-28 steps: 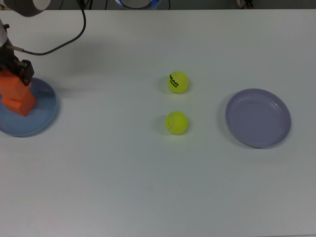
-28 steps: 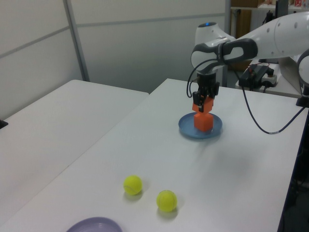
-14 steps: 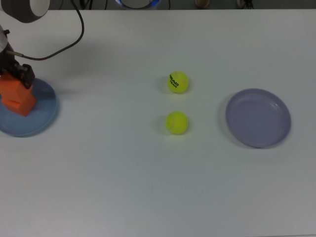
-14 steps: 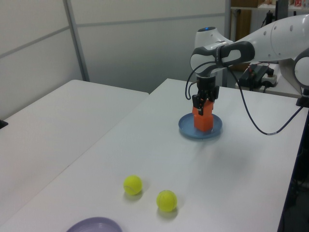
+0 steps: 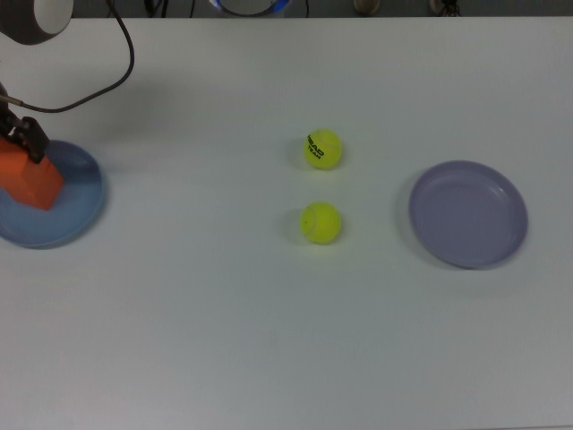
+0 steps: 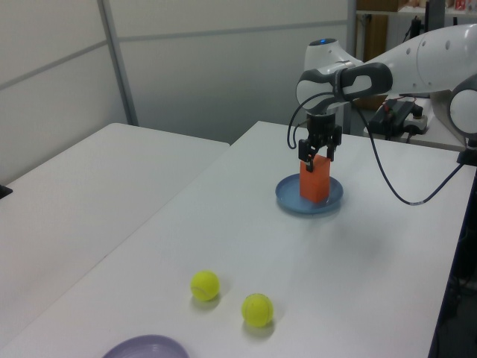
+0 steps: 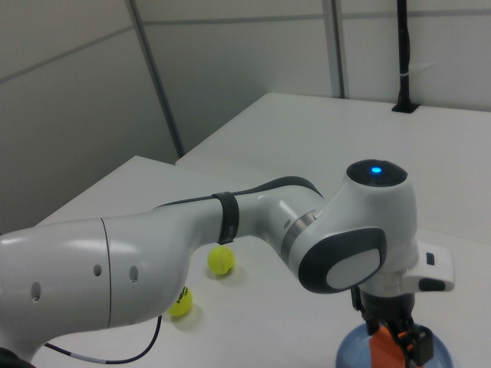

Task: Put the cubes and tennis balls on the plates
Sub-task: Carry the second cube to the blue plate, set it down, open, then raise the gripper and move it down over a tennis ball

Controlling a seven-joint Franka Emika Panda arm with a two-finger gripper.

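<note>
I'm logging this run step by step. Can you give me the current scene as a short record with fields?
blue plate: holds both orange cubes, stacked one on the other
lavender plate: nothing on it
tennis balls: lettered ball and plain ball, both on the table between the plates
claw: open, straddling the top of the upper cube
left to do: both balls
</note>
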